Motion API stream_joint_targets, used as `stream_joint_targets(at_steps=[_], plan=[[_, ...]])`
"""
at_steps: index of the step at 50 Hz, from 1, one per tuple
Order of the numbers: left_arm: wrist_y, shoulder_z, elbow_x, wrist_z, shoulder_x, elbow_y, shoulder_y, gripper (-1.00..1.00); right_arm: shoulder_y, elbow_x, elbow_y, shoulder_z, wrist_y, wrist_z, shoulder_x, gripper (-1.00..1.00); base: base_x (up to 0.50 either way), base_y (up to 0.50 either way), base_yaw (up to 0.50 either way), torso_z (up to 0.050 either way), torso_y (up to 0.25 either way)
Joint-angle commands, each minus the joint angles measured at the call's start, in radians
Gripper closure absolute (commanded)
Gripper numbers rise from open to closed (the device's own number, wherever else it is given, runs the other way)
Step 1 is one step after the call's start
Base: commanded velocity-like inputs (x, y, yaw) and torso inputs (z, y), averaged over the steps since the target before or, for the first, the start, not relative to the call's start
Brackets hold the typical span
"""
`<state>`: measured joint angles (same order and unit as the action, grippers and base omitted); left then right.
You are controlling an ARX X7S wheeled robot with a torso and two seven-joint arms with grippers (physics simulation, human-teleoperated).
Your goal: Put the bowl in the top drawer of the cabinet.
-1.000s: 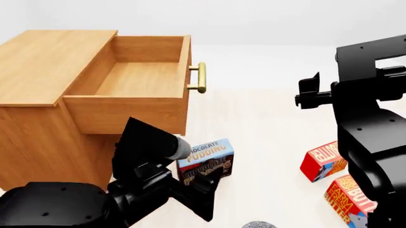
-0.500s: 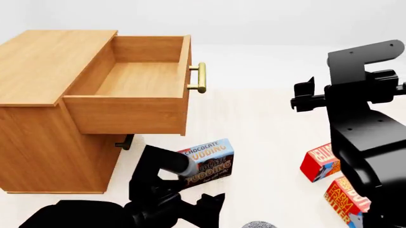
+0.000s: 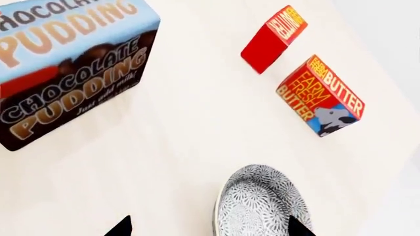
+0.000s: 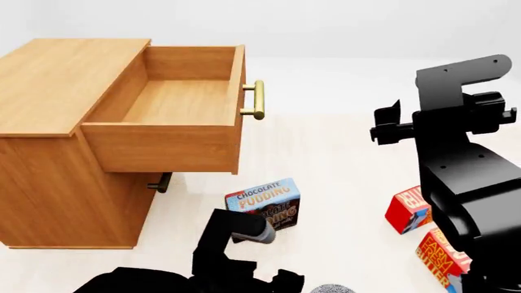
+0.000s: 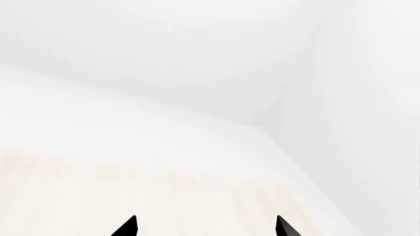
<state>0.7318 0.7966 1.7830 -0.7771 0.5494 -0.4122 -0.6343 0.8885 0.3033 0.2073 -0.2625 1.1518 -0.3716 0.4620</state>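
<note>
Now the left hand [image 3: 206, 228] hangs spread wide and empty, still short of the small round white bowl [image 3: 261, 206] with its fine grey-blue speckling, near the robot on the pale floor [image 3: 190, 118]. Ungrasped, it remains to lift. Far left, the light-brown wooden cabinet [image 4: 57, 79] has its top drawer [image 4: 175, 101] pulled open, bare inside. The right hand [image 5: 204, 228] gapes empty.

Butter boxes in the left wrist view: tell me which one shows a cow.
The Farm Fresh Butter box lying nearer the bowl shows a cow on its blue end; the other butter box shows mostly its plain red side.
</note>
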Motion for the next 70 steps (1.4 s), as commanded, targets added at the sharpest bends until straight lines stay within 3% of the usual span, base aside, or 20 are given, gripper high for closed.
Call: stream_joint_targets(at_steps=[1,26,43,55,70], plan=[[0.004,0.030,0.007,-0.012,-0.018,-0.004,0.028,-1.00,-0.011,0.005,0.048,0.025,0.005,-0.019,0.000,-1.00,0.00,0.00,0.00,0.000,0.000],[0.029,0.066,0.019,0.003,-0.051,-0.044,0.018,-1.00,-0.062,0.002,0.018,0.020,-0.051,-0.015,0.005,-1.00,0.00,0.00,0.00,0.000,0.000],[0.008,0.082,-0.032,0.028,-0.141,0.174,-0.042,-1.00,-0.114,0.020,0.048,0.032,-0.081,-0.002,0.013,-1.00,0.00,0.00,0.00,0.000,0.000],[-0.062,0.102,-0.168,0.080,-0.194,0.334,-0.023,-1.00,-0.113,0.011,0.013,0.004,-0.101,0.001,0.002,-1.00,0.00,0.00,0.00,0.000,0.000],[-0.075,0.140,-0.225,0.110,-0.216,0.375,0.001,-1.00,-0.106,0.000,-0.017,-0.029,-0.112,0.006,0.000,-1.00,0.00,0.00,0.00,0.000,0.000]])
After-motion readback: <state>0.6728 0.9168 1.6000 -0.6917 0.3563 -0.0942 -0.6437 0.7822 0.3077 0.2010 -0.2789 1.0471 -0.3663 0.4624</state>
